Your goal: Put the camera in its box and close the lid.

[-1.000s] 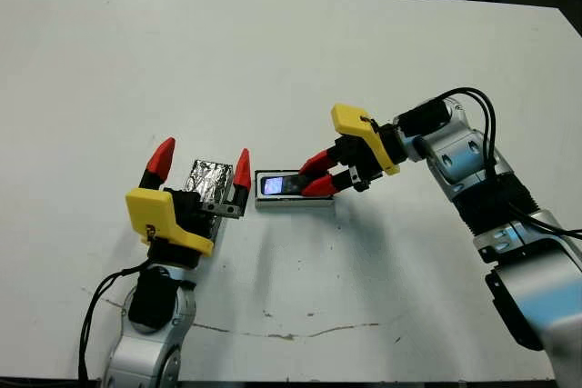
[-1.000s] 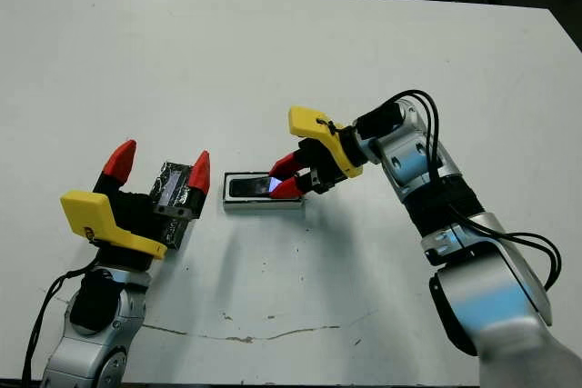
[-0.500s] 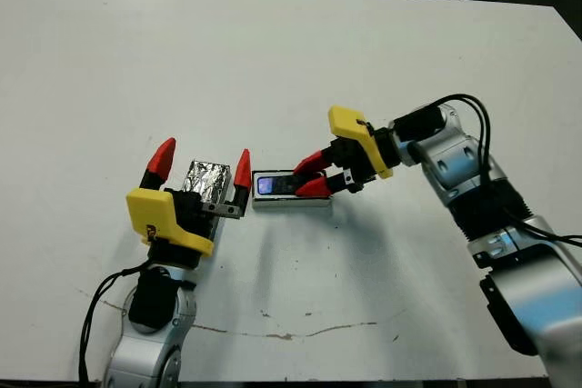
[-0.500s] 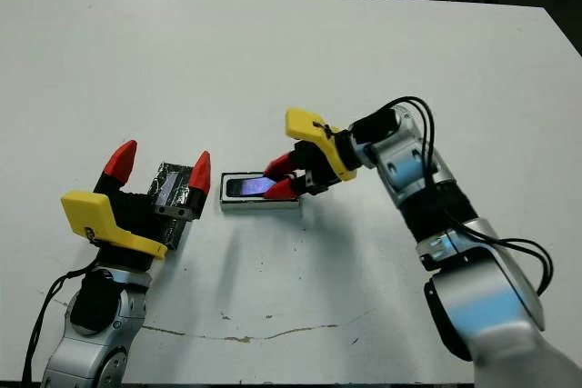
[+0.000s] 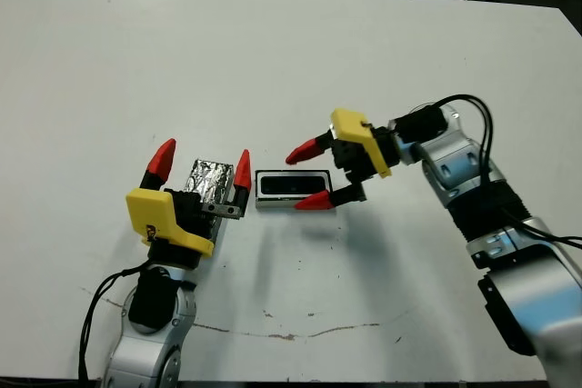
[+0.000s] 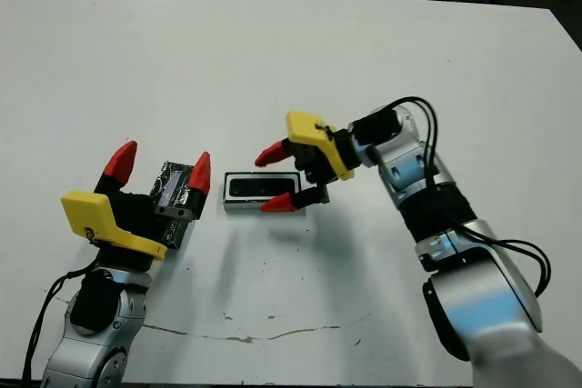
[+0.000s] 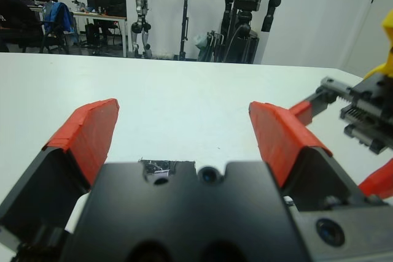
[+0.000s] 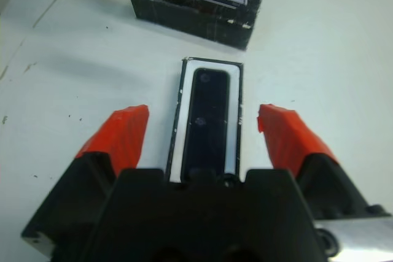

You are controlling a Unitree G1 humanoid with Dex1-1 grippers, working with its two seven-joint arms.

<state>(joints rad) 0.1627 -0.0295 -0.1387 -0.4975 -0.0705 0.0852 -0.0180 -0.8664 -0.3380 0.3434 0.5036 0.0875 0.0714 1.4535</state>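
The camera, a slim glossy black bar, lies flat inside the box, a small rectangular tray with white inner walls and a thin dark rim, standing on the white table. The right hand is spread wide, one red fingertip on each long side of the box, gripping nothing. So the placing step looks done; closing is next. The lid, flat with crinkled silvery speckles, sits just left of the box, below the wide-open, empty fingers of the left hand. That hand must close on the lid, lift it, and align it squarely above the box.
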